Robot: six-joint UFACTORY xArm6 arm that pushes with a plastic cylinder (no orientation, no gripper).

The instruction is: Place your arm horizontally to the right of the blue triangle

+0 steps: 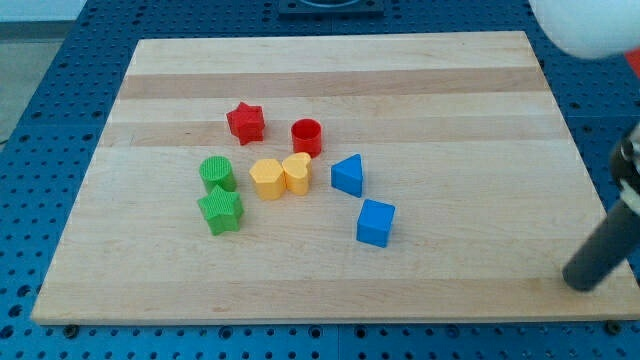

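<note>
gripper: dark, leaning, its tip (pixel 580 283) low at the view's right edge of the tabletop (pixel 480 90)
blue triangle (pixel 348 175): mid-board, well left of tip
end effector: the right gripper

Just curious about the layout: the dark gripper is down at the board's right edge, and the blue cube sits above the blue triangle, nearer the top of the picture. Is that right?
Not quite. In the camera view the blue plastic cube sits below the blue plastic triangle, nearer the view's bottom. My tip is indeed at the right edge of the wooden board, far right of both.
</note>
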